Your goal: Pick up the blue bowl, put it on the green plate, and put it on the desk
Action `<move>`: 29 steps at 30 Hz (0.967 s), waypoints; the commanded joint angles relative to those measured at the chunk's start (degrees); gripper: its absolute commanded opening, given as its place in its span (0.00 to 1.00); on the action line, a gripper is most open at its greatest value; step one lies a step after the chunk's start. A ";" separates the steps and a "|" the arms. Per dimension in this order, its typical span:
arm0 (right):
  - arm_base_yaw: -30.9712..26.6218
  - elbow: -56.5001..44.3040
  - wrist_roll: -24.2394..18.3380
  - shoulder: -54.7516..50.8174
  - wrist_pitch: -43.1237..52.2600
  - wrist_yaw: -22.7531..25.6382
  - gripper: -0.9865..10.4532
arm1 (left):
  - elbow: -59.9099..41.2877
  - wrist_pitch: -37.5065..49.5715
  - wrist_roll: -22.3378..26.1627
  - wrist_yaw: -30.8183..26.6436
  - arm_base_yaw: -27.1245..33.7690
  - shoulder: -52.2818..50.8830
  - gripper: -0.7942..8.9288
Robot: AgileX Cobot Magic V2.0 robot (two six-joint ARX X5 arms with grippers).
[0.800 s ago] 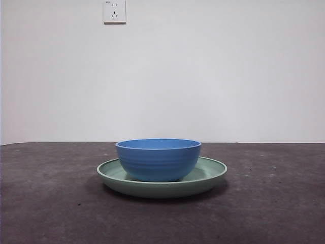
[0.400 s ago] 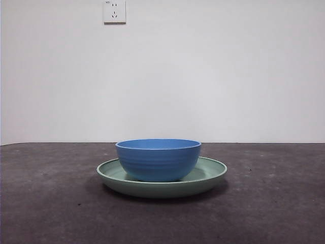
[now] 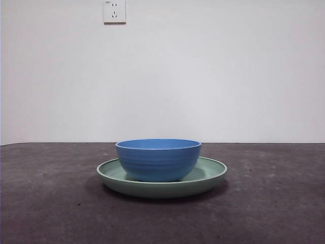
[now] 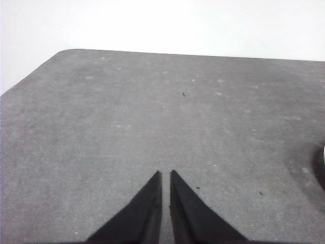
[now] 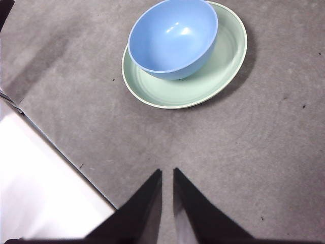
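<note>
1. Bowl sits upright in plate, mid desk.
2. Right gripper: jaws nearly closed, empty, w/ bowl and plate well apart from tips.
3. Left gripper: nearly closed, empty, over bare desk.

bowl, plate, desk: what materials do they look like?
Blue bowl: likely plastic, semi-matte, soft highlights inside, faint moulded ridges outside. Green plate: probably the same plastic, matte, concentric rings. Desk: rough speckled grey-brown surface, dull, worn; material unclear.

No visible change since earlier frames.
</note>
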 commanded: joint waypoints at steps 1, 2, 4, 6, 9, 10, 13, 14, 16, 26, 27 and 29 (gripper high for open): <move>0.28 0.48 -0.04 0.20 0.57 -0.04 0.11 | -1.16 -0.35 -0.02 -0.15 0.09 -0.09 0.11; 0.28 0.48 -0.07 0.20 0.57 -0.04 0.11 | -1.16 -0.35 -0.02 -0.15 0.07 -0.09 0.11; 0.28 0.48 -0.07 0.20 0.57 -0.04 0.11 | -1.16 -0.35 0.00 -0.15 -0.02 -0.09 0.11; 0.28 0.48 -0.04 0.20 0.57 -0.04 0.11 | -1.16 -0.35 0.00 -0.15 -0.02 -0.09 0.11; 0.28 0.48 -0.04 0.20 0.57 -0.04 0.11 | -1.16 -0.35 0.02 -0.15 -0.13 -0.07 0.11; 0.28 0.48 -0.07 0.20 0.57 -0.04 0.11 | -1.16 -0.35 0.02 -0.15 -0.17 -0.07 0.11; 0.28 0.48 -0.07 0.20 0.57 -0.04 0.11 | -1.16 -0.35 0.00 -0.15 -0.17 -0.07 0.11; 0.28 0.48 -0.07 0.20 0.57 -0.04 0.11 | -1.16 -0.33 0.00 -0.15 -0.17 -0.07 0.11; 0.28 0.48 -0.07 0.20 0.57 -0.04 0.11 | -1.16 -0.35 0.00 -0.15 -0.17 -0.07 0.11; 0.28 0.48 -0.07 0.17 0.61 -0.04 0.11 | -1.16 -0.33 0.02 -0.15 -0.17 -0.07 0.11; 0.37 0.48 -0.04 -0.09 0.59 -0.07 0.11 | -1.16 -0.35 0.02 -0.15 -0.17 -0.07 0.11; 0.39 0.48 -0.07 -1.40 0.74 0.00 0.11 | -1.16 -0.35 0.02 -0.15 -0.17 -0.07 0.11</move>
